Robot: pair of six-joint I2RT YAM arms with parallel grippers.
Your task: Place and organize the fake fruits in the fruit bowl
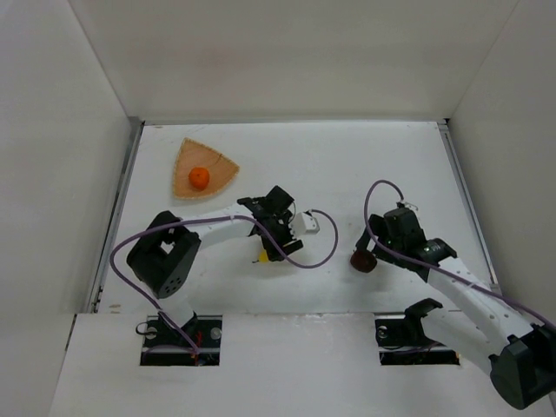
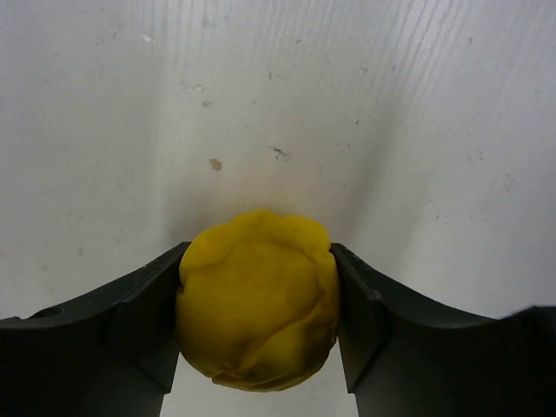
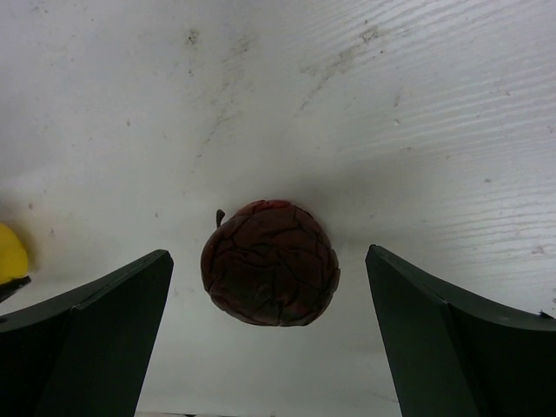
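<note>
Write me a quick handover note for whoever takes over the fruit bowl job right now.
Left hand: shut on the yellow pear, near the middle of the table.
Right hand: open, straddling the dark red apple, which sits on the table ungripped.
Done: the orange lies in the fruit bowl, far left.
Left to do: carry the pear to the bowl, then grasp and bring the apple, and arrange all three.

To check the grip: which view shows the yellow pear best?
Left wrist view: the yellow pear is large, clamped by the left gripper. The top view shows only a speck under that gripper; the right wrist view, a sliver at its edge.
</note>
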